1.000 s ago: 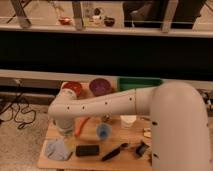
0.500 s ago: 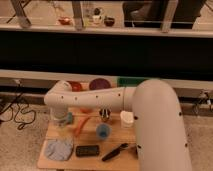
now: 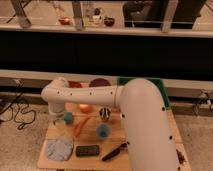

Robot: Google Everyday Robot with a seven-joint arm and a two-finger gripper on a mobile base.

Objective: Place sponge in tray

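Since a second ago the white arm has swung further toward the left of the frame, and its wrist now drops over the left side of the wooden table. We find the gripper low at centre left, just above the sponge, its jaws spread wide and released; whether a finger touches the sponge we cannot tell

Containers next. The green tray sits at the table's upper right, mostly hidden behind the bulky forearm, so we cannot see what it holds. Just left of it is the purple bowl, dark inside, and further left a red bowl peeks over the arm. Below the arm stand a metal cup and a blue cup; their contents do not show

The sponge lies on the table well apart from the tray, left of an orange carrot-shaped thing. It shows as a small pale yellow patch below the gripper, so we cannot tell its long axis or which way it points. A pale blue-grey cloth, a dark flat block and a black utensil lie along the lower edge
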